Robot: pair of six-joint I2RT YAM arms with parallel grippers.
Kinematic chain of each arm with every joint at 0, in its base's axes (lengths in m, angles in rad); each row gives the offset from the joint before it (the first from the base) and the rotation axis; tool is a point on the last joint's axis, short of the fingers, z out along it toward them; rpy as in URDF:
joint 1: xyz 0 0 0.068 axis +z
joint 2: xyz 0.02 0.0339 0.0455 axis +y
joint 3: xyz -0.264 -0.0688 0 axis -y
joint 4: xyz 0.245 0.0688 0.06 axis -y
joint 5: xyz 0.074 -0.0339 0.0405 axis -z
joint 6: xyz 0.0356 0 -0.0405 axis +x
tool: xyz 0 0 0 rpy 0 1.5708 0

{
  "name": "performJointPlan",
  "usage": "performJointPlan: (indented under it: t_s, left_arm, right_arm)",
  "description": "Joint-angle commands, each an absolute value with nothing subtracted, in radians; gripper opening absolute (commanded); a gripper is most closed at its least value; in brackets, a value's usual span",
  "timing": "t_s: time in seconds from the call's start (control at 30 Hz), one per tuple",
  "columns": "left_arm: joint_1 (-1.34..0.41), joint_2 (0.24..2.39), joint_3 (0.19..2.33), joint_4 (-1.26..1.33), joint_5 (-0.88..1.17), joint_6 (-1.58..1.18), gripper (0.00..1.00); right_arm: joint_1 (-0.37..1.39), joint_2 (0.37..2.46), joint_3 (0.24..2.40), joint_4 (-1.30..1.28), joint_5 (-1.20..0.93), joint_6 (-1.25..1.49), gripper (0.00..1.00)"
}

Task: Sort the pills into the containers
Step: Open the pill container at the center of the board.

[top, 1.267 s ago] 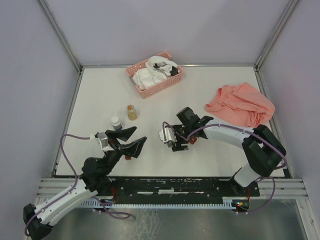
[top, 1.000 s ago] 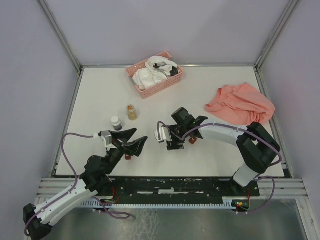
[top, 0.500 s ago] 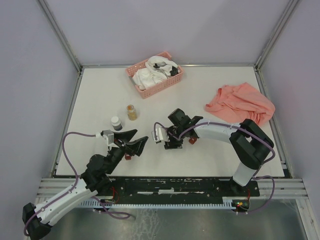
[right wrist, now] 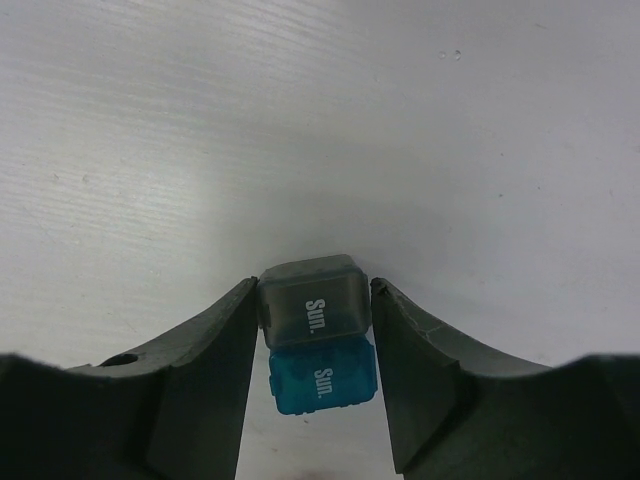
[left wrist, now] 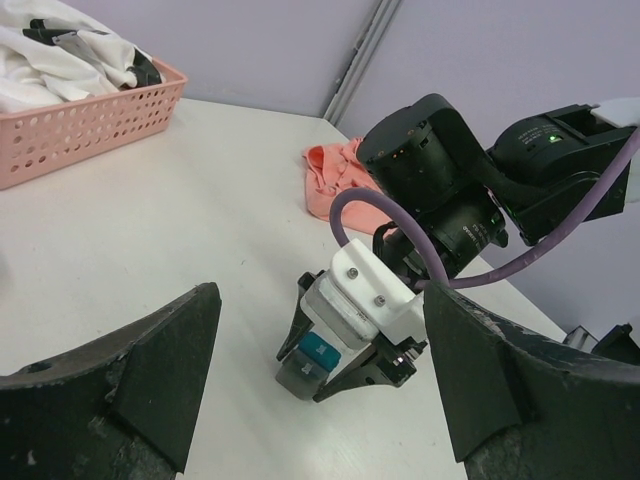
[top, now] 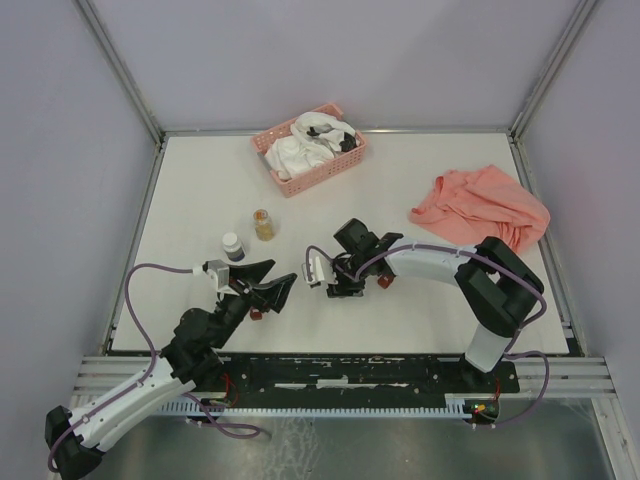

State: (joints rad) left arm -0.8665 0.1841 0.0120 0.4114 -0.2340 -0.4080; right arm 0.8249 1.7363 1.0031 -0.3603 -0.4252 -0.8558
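The pills show as a golden mass in a small clear jar [top: 263, 224] standing at mid-left. My right gripper [right wrist: 315, 291] is low on the table, shut on a grey box [right wrist: 315, 302] marked "Sun."; a teal box [right wrist: 322, 377] sits against it, between the fingers. In the left wrist view the grey box [left wrist: 297, 378] and the teal box [left wrist: 322, 352] rest on the table in my right gripper [left wrist: 322, 372]. My left gripper [top: 274, 273] is open and empty, facing them. One dark red box [top: 383, 281] lies right of my right gripper [top: 338, 288]; another [top: 256, 313] lies under my left gripper.
A small white-capped bottle with dark contents [top: 232, 246] stands left of the pill jar. A pink slatted basket [top: 308, 148] with white cloths is at the back. A pink cloth [top: 480, 208] lies at the right. Metal rails edge the table.
My right gripper has closed in on the grey and teal boxes. My left gripper has shifted slightly.
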Motion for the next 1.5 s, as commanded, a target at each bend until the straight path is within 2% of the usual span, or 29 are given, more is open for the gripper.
performJointPlan:
  t_s: [0.0,0.3,0.4,0.77,1.07,1.47]
  left_arm:
    - [-0.869,0.172,-0.019,0.422,-0.245,-0.437,0.88]
    - [-0.870,0.148,0.003,0.376,-0.192,-0.439,0.88]
    - [-0.869,0.141,-0.006,0.413,-0.132,-0.437,0.88]
    - [-0.870,0.196,0.015,0.562,-0.041,-0.473,0.89]
    - [-0.869,0.372,0.047,0.750,-0.055,-0.569,0.89]
    - [-0.870,0.633,0.167,0.701,-0.121,-0.766,0.90]
  right_arm:
    - [0.831,1.737,1.050,-0.355,-0.411,-0.833,0.55]
    - [0.806,1.691,1.070,-0.386,-0.452,-0.789,0.36]
    - [0.775,1.666,1.071,-0.393,-0.510,-0.753,0.32]
    - [0.664,1.569,1.084,-0.386,-0.686,-0.531,0.29]
    - [0.568,1.474,1.071,-0.338,-0.772,-0.316,0.29]
    - [0.473,1.431,1.065,-0.295,-0.802,-0.148,0.28]
